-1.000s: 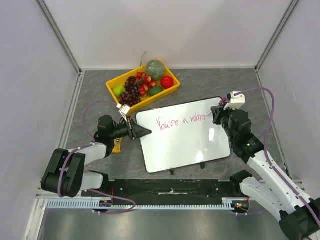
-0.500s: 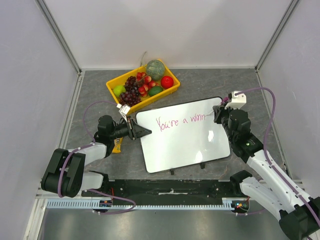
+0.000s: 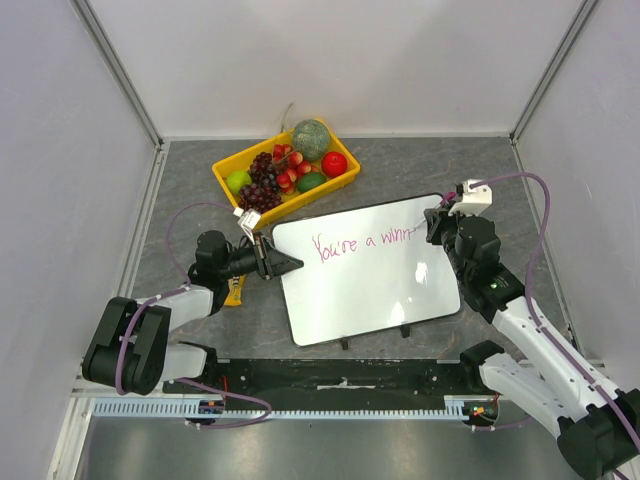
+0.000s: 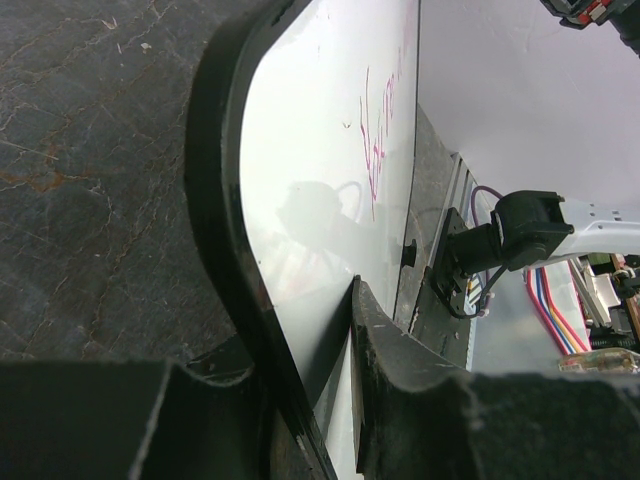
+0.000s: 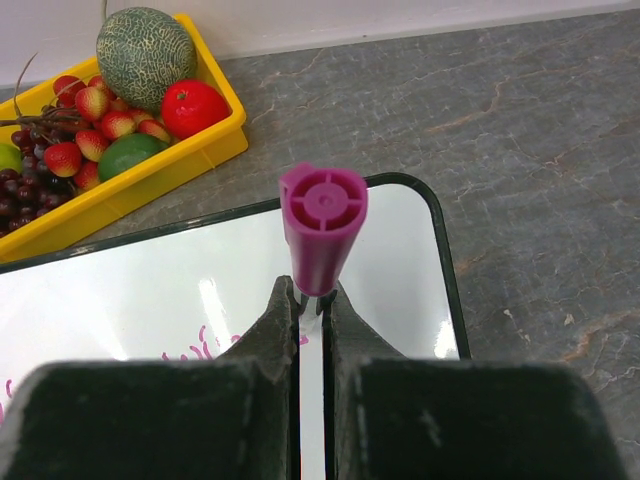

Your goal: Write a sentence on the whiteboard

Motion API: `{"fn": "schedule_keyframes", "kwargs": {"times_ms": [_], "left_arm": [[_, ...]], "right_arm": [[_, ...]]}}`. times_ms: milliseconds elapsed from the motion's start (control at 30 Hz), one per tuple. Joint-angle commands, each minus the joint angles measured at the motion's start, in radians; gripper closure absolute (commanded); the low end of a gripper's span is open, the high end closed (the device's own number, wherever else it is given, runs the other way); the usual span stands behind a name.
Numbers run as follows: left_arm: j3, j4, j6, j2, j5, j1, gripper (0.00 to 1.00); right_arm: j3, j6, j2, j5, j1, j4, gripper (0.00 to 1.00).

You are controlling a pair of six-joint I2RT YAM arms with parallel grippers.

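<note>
Top external: I am looking down on the grey worktop, where the whiteboard is held up at a tilt near the middle, turned slightly, with its two black clips on the near long edge. Purple writing reading "You're a winn" is running along its far part. The left end effector is reaching in from the left and meeting the board's left edge. The right end effector is hanging over the board's far right corner, right at the end of the writing. A yellow tray of fruit is sitting just beyond the board's far left corner.

Left wrist: I am seeing the board's black rim running between the two fingers, one lying over the white face and one under it, so this end effector is pinching the whiteboard by its edge. The purple letters are showing further along the glossy surface.

Right wrist: the fingers are pressed together on a magenta marker, which is standing upright with its butt end facing the camera. Below it the board's rounded corner is raised above the worktop. The tray is holding a melon, a red fruit, strawberries and grapes.
</note>
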Motion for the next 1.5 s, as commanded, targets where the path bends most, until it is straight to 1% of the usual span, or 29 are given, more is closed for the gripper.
{"fn": "schedule_keyframes", "kwargs": {"times_ms": [0, 267, 567, 600, 1000, 1200, 1467], "left_arm": [[-0.010, -0.060, 0.191, 0.020, -0.038, -0.026, 0.98], [-0.009, -0.060, 0.193, 0.024, -0.038, -0.028, 0.98], [-0.010, -0.059, 0.189, 0.024, -0.036, -0.026, 0.98], [-0.010, -0.060, 0.189, 0.023, -0.035, -0.026, 0.98], [-0.012, -0.060, 0.188, 0.021, -0.035, -0.026, 0.98], [-0.012, -0.060, 0.188, 0.021, -0.036, -0.026, 0.98], [-0.012, -0.060, 0.188, 0.021, -0.035, -0.026, 0.98]], "right_arm": [[0.030, 0.019, 0.016, -0.010, -0.007, 0.036, 1.00], [0.002, 0.024, 0.007, -0.050, -0.007, 0.031, 1.00], [-0.048, 0.028, -0.041, -0.072, -0.007, 0.008, 1.00], [-0.051, 0.028, -0.044, -0.072, -0.010, -0.024, 1.00], [-0.091, 0.027, -0.089, -0.064, -0.007, -0.067, 1.00], [-0.088, 0.019, -0.107, -0.027, -0.009, -0.075, 1.00], [-0.034, 0.004, -0.076, 0.000, -0.009, -0.067, 1.00]]}}
